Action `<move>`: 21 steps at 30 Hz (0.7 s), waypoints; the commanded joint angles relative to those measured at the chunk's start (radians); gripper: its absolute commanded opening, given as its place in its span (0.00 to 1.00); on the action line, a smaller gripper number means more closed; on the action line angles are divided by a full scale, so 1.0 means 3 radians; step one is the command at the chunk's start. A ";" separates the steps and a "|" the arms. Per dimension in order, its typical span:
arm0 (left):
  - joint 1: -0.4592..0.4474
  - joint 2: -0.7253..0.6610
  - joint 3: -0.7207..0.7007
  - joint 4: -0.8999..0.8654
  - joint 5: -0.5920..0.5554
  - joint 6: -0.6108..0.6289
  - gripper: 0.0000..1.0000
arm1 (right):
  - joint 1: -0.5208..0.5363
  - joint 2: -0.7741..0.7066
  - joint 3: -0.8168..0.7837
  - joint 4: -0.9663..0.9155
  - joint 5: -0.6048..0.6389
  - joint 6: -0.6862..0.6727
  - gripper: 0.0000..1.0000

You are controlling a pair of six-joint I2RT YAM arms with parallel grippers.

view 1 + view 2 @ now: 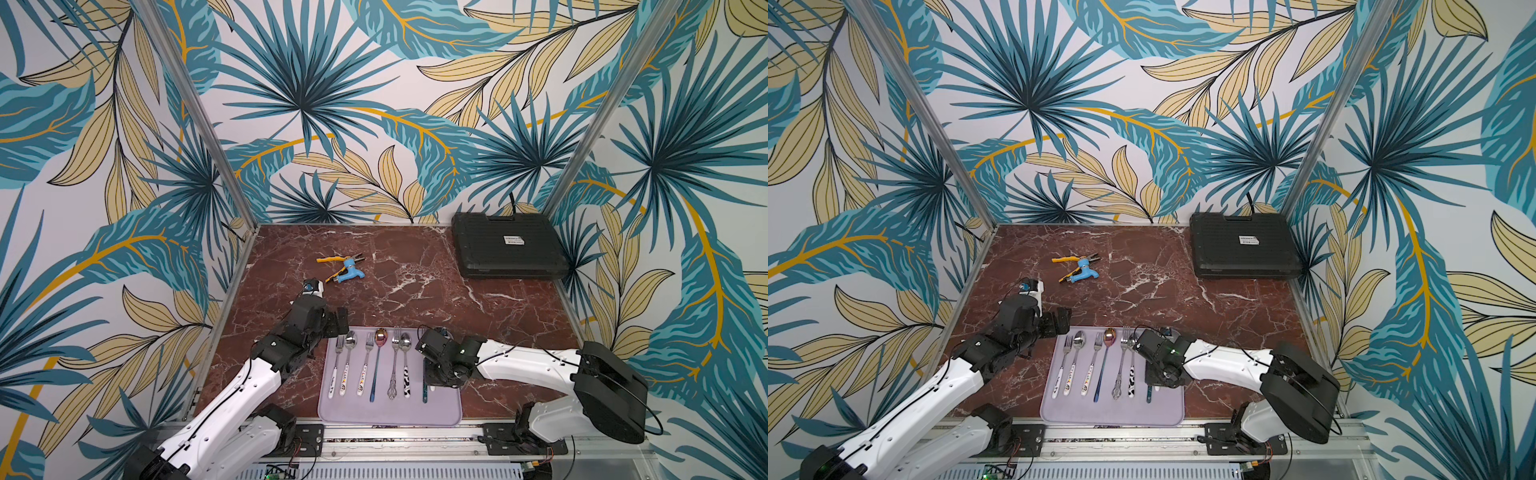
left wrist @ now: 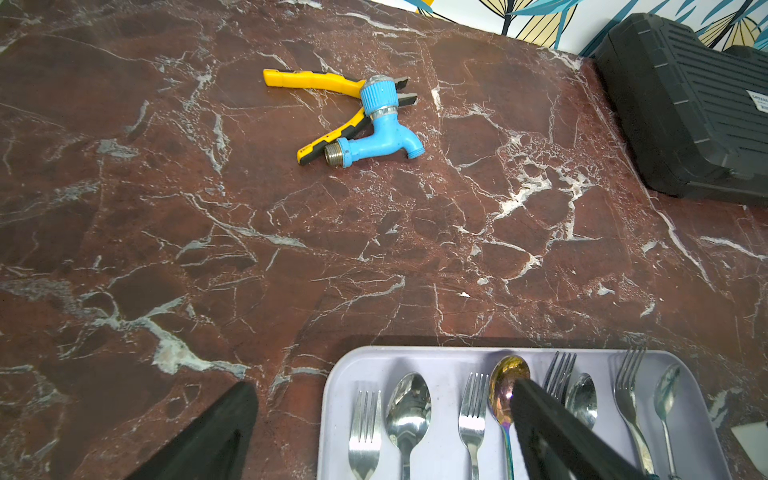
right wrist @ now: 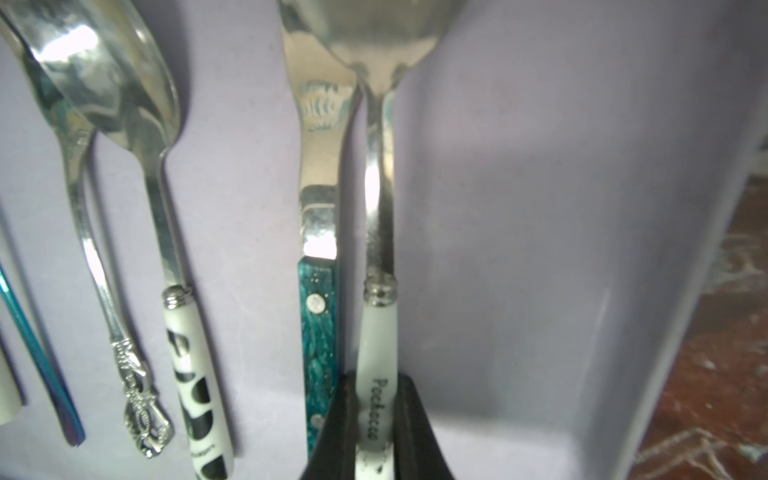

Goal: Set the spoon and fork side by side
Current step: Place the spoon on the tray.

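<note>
red marble table (image 1: 415, 282), leaf-print walls (image 1: 311, 104); left claw (image 2: 380, 388) spread, right claw (image 3: 376, 401) pinching a white-handled spoon (image 3: 377, 328).

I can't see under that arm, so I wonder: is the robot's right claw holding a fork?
No: the right wrist view shows the right gripper shut on the white-handled spoon, beside the green-handled fork.

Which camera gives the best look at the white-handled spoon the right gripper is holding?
The right wrist view: the white-handled spoon is close up, its handle clamped in the right gripper, beside the teal-handled fork. The left wrist view shows only its bowl and neck. In both top views the right arm hides it.
</note>
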 commanded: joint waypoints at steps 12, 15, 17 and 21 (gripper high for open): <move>0.0024 -0.0048 -0.0046 -0.0016 -0.0011 0.0035 1.00 | 0.0015 -0.0020 -0.0173 -0.0058 -0.0019 0.0212 0.25; 0.0022 -0.0044 -0.0048 -0.0011 -0.0007 0.0030 1.00 | 0.0017 -0.0076 -0.0174 -0.0098 -0.0013 0.0221 0.28; 0.0026 -0.0042 -0.0049 -0.0012 -0.0006 0.0032 1.00 | 0.0013 -0.0116 -0.0167 -0.0125 -0.0002 0.0225 0.29; 0.0026 -0.0033 -0.0051 -0.0007 -0.0002 0.0029 1.00 | 0.0012 -0.0209 -0.0094 -0.0254 0.0075 0.0182 0.34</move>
